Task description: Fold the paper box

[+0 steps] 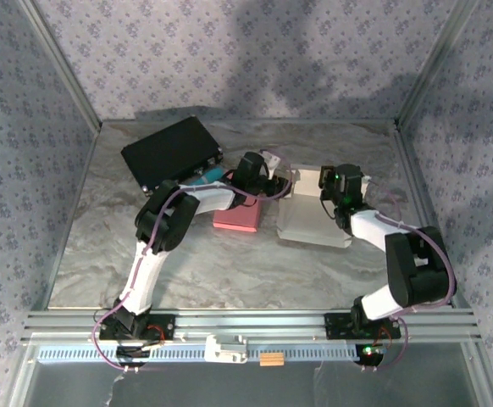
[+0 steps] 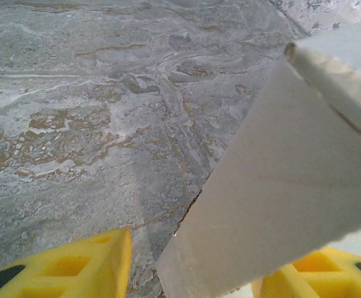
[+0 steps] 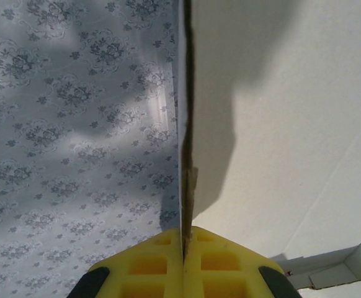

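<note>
The white paper box (image 1: pixel 312 216) lies partly flat at the middle right of the table, with a wall raised at its far side. My right gripper (image 1: pixel 338 193) is shut on the thin edge of an upright cardboard panel (image 3: pixel 273 105), which runs straight up from between its yellow fingers (image 3: pixel 144 264). My left gripper (image 1: pixel 282 181) is at the box's left side and stands open. In the left wrist view a white flap (image 2: pixel 280 186) slants down between its fingers (image 2: pixel 81 267), close to the right one and clear of the left one.
A pink block (image 1: pixel 236 219) lies just left of the box, under the left arm. A black case (image 1: pixel 172 153) and a teal object (image 1: pixel 208 176) sit at the back left. Patterned walls enclose the marbled table (image 1: pixel 196 271).
</note>
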`<action>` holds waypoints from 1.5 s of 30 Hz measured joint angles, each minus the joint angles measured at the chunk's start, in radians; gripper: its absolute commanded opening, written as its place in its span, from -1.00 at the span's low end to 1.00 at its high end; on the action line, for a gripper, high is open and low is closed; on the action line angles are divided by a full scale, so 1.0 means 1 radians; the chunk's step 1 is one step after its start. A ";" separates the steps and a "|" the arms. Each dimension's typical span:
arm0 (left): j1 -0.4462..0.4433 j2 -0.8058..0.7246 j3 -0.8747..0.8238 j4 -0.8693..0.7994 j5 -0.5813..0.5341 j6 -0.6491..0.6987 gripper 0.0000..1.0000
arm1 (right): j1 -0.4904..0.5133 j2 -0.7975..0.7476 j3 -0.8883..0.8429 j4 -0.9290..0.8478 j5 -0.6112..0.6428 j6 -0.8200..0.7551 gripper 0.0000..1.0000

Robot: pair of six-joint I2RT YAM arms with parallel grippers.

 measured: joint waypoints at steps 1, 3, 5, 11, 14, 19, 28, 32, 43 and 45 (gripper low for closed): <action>0.002 0.004 0.005 0.000 0.006 0.001 0.06 | -0.005 0.008 0.007 0.000 -0.006 -0.005 -1.00; 0.005 0.015 0.018 0.000 0.019 0.003 0.05 | -0.012 0.025 0.019 0.001 -0.015 -0.019 -1.00; 0.006 0.022 0.028 -0.002 0.030 0.004 0.04 | -0.014 0.044 0.026 0.016 -0.019 -0.028 -1.00; 0.006 0.037 0.065 -0.041 0.010 0.007 -0.01 | -0.006 0.111 0.032 0.061 -0.015 -0.034 -1.00; 0.000 0.045 0.089 -0.066 -0.026 0.006 -0.04 | 0.006 0.129 0.038 0.063 -0.003 -0.033 -1.00; -0.016 0.045 0.105 -0.109 -0.084 -0.002 -0.14 | 0.018 0.132 0.049 0.058 0.008 -0.027 -1.00; -0.046 0.044 0.105 -0.114 -0.157 -0.021 -0.46 | 0.028 0.131 0.051 0.042 0.042 -0.026 -1.00; -0.061 0.039 0.105 -0.130 -0.205 -0.039 -0.74 | 0.035 0.130 0.051 0.043 0.056 -0.027 -1.00; -0.103 0.021 0.105 -0.167 -0.345 -0.058 -1.00 | 0.055 0.109 0.002 0.107 0.089 -0.042 -1.00; -0.113 0.019 0.106 -0.177 -0.375 -0.060 -1.00 | 0.059 0.108 0.002 0.107 0.090 -0.042 -1.00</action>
